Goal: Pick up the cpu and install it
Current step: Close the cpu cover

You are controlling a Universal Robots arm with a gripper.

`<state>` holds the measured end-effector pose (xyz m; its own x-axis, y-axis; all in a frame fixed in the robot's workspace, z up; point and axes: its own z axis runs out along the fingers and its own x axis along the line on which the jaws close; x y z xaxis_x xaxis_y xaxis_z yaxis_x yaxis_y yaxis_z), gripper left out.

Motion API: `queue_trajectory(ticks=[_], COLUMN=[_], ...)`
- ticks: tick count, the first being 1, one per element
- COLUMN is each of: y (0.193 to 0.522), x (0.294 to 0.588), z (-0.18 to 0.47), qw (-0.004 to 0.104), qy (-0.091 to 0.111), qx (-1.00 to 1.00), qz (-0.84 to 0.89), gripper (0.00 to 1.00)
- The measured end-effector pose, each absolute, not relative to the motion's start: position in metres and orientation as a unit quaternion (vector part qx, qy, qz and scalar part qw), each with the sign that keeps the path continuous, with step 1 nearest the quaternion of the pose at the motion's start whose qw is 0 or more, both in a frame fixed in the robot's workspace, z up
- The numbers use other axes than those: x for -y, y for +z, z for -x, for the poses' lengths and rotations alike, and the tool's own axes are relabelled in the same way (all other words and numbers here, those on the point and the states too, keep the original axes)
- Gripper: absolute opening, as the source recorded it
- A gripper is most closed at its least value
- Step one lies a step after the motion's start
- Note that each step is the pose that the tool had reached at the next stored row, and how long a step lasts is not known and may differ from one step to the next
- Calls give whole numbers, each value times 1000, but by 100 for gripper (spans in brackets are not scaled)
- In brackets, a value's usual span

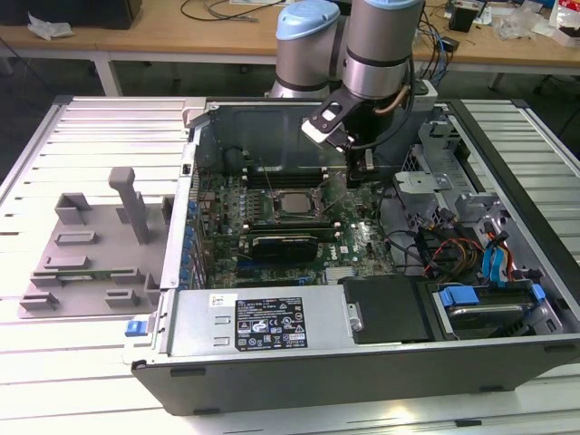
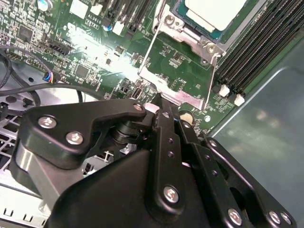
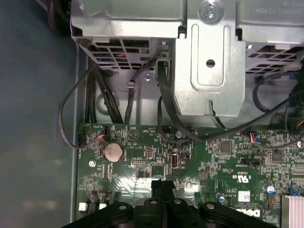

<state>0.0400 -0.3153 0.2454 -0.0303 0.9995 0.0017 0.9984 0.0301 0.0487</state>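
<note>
Robot arm (image 1: 381,45) of silver-grey cylinders with pale blue joint caps (image 1: 308,23) and a black band. Its gripper (image 2: 160,107) is matt black: linked bars fastened with silver screws (image 2: 171,194). A whitish box (image 1: 323,122), possibly a camera, is mounted at the wrist.

An open computer case (image 1: 362,367) lies on a slatted white table (image 1: 91,136) with its green motherboard (image 1: 358,245) exposed, a labelled power supply (image 1: 272,322) along its near wall, a grey plastic tray (image 1: 82,267) on the exterior view's left, and a coin battery (image 3: 113,151) near black cables (image 3: 60,116).
</note>
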Motion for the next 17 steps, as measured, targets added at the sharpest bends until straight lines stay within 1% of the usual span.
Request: queue_trajectory(ticks=[4,12,17], y=[245,245,245], x=[315,315,315], z=[-26,11,24], qw=[20,33,36], qy=[22,34,37], qx=[-717,-717,-717], qz=[-696,-696,-695], gripper=[11,11,11])
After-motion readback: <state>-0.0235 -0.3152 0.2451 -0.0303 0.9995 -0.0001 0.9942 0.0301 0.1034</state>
